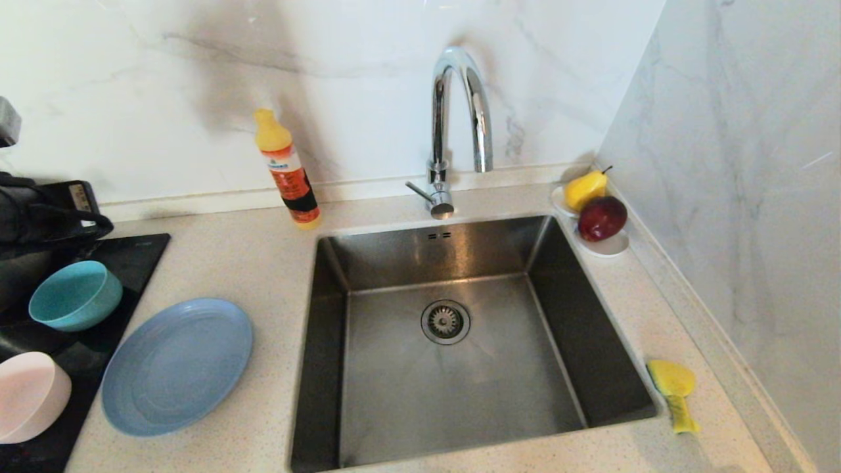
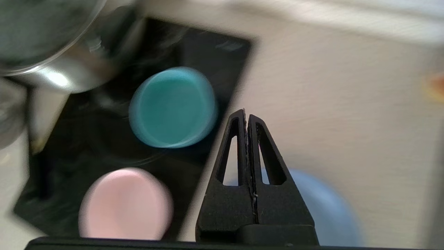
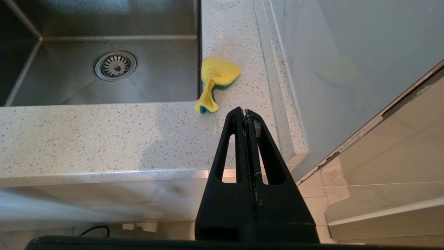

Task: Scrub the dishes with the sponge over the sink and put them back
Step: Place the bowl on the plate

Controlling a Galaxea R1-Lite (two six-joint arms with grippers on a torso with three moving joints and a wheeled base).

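The steel sink [image 1: 460, 368] fills the middle of the counter, empty, with its drain [image 1: 445, 321] and tap [image 1: 460, 125]. Left of it lie the dishes: the slate-blue plate [image 1: 176, 365] on the counter, the teal bowl [image 1: 75, 295] and the pink bowl [image 1: 29, 396] on a black hob [image 1: 131, 263]. The yellow sponge [image 1: 675, 394] lies right of the sink; the right wrist view shows the sponge [image 3: 215, 81] too. My left gripper [image 2: 247, 114] is shut and empty, hanging above the hob beside the teal bowl [image 2: 172, 107]. My right gripper [image 3: 245, 113] is shut and empty, held off the counter's front edge.
A yellow and orange detergent bottle [image 1: 288, 169] stands behind the sink's left corner. A white saucer [image 1: 608, 244] with a pear and a red apple sits at the back right. A marble wall runs along the right. A steel pot [image 2: 52, 52] stands on the hob.
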